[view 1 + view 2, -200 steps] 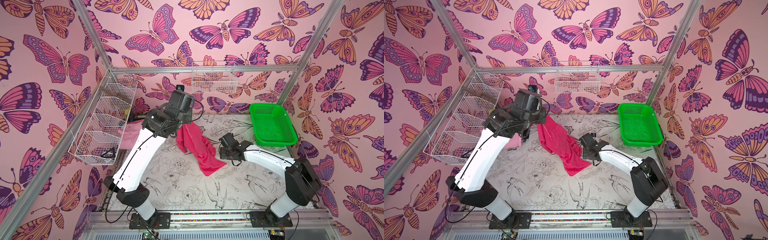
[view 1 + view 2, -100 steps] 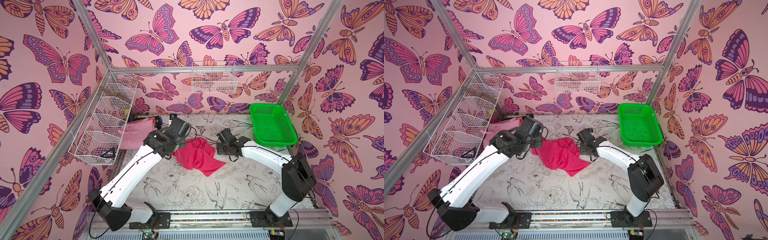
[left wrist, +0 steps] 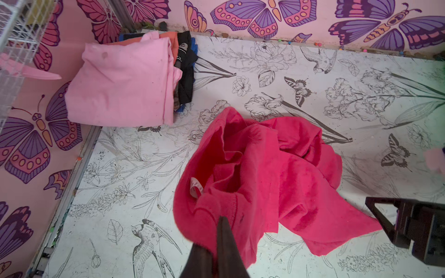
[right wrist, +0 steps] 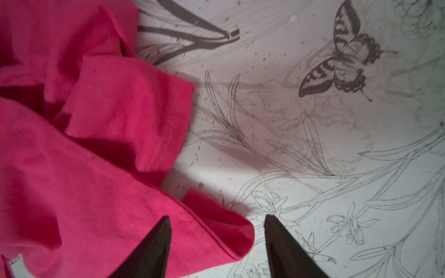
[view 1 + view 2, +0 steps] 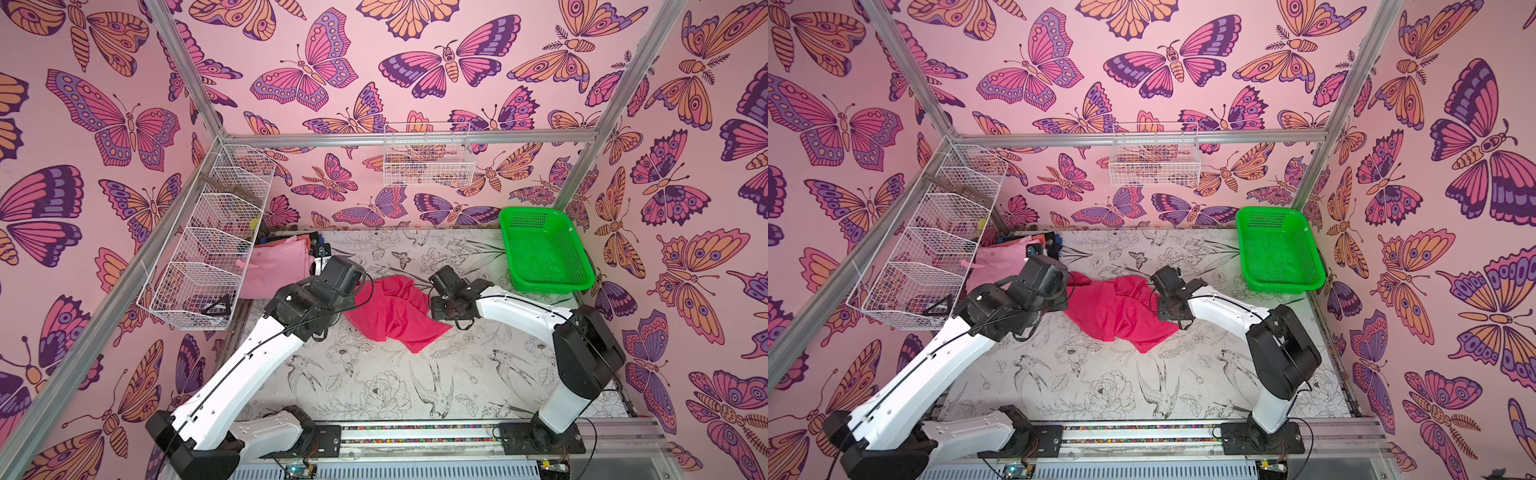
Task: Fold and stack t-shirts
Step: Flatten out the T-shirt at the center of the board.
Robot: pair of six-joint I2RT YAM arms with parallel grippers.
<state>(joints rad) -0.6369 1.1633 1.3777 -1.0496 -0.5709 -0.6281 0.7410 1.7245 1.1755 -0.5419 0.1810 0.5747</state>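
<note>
**Crimson tee is a crumpled heap, here's how we'd flatten it**

Our left gripper [image 3: 221,225] is pressed together on the crimson t-shirt [image 3: 277,173], pinching cloth right by the collar. Our right gripper [image 4: 216,217] is spread. One finger is over a hemmed corner of the same tee and the other over the bare table [image 4: 337,144], so it's got nothing yet.

The tee lies bunched up near the stack of folded shirts [image 5: 278,266], on the side facing the green mesh basket [image 5: 552,287]. The stack has the light pink t-shirt [image 3: 120,81] on top, with an orange one [image 3: 173,45] and a dark one [image 3: 186,79] peeking out underneath. The basket sits well apart from the stack, past the crimson tee.

We reckon this step is flattening before any fold. We'd slide the right gripper further onto that corner and close on the hem layer only, not the sleeve [image 4: 144,115] bunched beside it. Then we'd draw the two grips apart low over the table. Go gently, or the collar pinch could slip.

Writing: a white tag [image 3: 196,190] shows inside the collar, too small to read. We can't make out a brand.
</note>
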